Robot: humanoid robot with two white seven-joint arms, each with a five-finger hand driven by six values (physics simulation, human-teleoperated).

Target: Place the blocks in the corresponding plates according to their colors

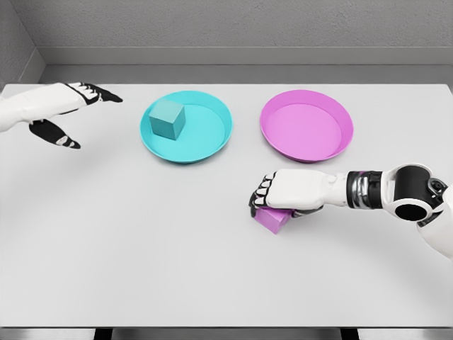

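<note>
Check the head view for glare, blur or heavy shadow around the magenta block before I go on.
Head view: sharp, evenly lit, no glare on the table; only a soft shadow beneath the right robot hand, which covers most of the magenta block; the cyan block and both plates are clear.

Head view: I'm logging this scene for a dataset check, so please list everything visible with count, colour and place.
table: one, white, fills most of the view
cyan plate: one, left of centre, far half of table
cyan block: one, resting in the cyan plate
pink plate: one, right of the cyan plate, nothing in it
pink block: one, on the table in front of the pink plate, under the right hand
left hand: white and black, fingers spread, far left, holds nothing
right hand: white and black, fingers curled over the pink block
</note>
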